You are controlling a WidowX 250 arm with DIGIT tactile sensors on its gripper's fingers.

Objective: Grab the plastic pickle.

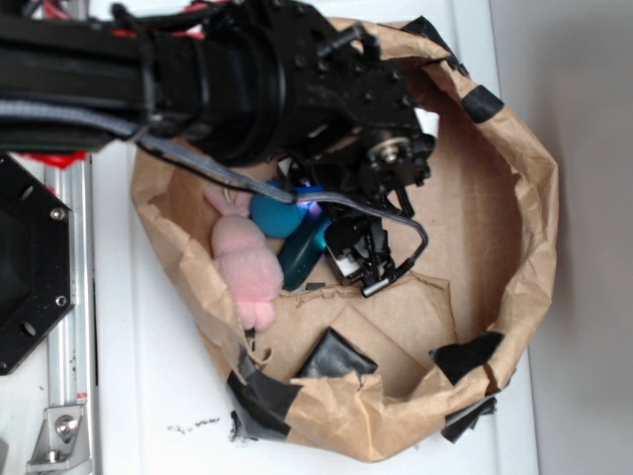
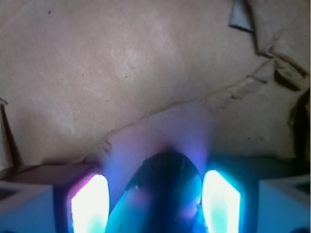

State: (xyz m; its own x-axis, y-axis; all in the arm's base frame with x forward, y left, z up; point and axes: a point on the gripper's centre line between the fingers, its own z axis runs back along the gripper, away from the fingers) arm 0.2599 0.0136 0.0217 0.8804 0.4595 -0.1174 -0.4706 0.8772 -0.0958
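From the exterior view, my black arm (image 1: 247,79) reaches over a crumpled brown paper bag with black tape patches (image 1: 514,228), which lies opened out on the white worktop (image 1: 148,396). My pincer (image 1: 331,237) is down inside the bag, at the upper end of the dark teal-green, glossy, sausage-shaped plastic pickle (image 1: 302,255). The pickle lies tilted on the paper, just beside a pink plush bunny (image 1: 245,265) on its left, and a round teal-blue knitted ball (image 1: 275,215) touches its top end. A grey cable (image 1: 198,163) loops across in front of my wrist.

From the wrist view, the pickle's rounded end (image 2: 163,194) sits between my two glowing blue-white fingers (image 2: 90,204), with brown paper beyond it. The fingers stand apart on either side of the pickle; I cannot tell whether they press against it.
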